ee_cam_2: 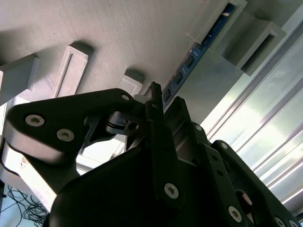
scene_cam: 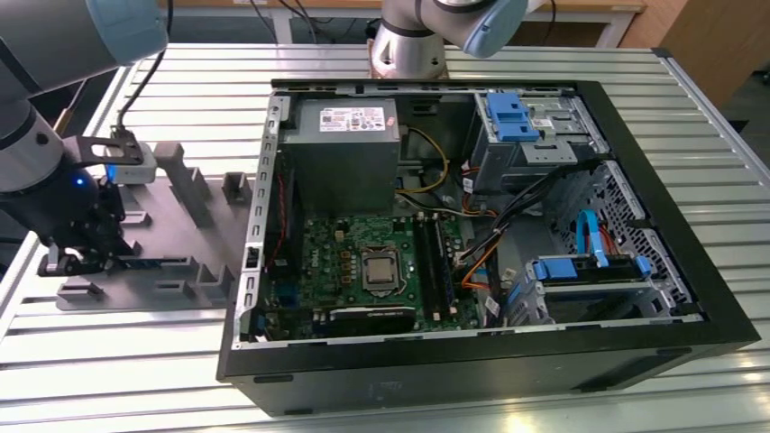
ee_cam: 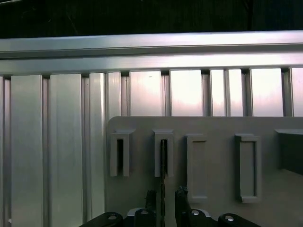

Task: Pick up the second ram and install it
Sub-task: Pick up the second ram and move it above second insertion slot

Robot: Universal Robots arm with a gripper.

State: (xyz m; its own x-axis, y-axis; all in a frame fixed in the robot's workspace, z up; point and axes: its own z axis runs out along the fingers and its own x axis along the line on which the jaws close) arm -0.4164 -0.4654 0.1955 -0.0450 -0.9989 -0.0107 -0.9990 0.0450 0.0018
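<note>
exterior view: the arm (scene_cam: 36,135) reaches down at the exterior view's left, and its gripper (scene_cam: 78,257) sits low over the near end of a grey tray (scene_cam: 193,194). the tray lies flat on the ribbed metal table (scene_cam: 722,117), just beside an open case (scene_cam: 673,298). the ram (scene_cam: 142,264) shows as a thin dark blue strip standing on edge in the tray, running from the gripper toward the case. inside the case a green board (scene_cam: 337,262) lies flat, well apart from the ram.

in the first wrist view the ram (ee_cam: 163,156) is seen edge-on as a narrow dark line. its far end sits in the slot of an upright block (ee_cam: 163,135) on the tray (ee_cam: 213,127), and its near end runs in between the two black fingers (ee_cam: 151,198). the gripper (ee_cam: 165,194) is open: the fingers stand on either side of the ram, and a gap shows between the stick and at least one of them. the table (ee_cam: 66,142) lies beyond the tray's edge.

in the second wrist view the ram (ee_cam_2: 196,54) shows its blue face with small black chips. its far end is held in a slotted block, and it leads to the gripper (ee_cam_2: 165,97). the tray (ee_cam_2: 118,38) and the table (ee_cam_2: 265,118) lie behind it.
</note>
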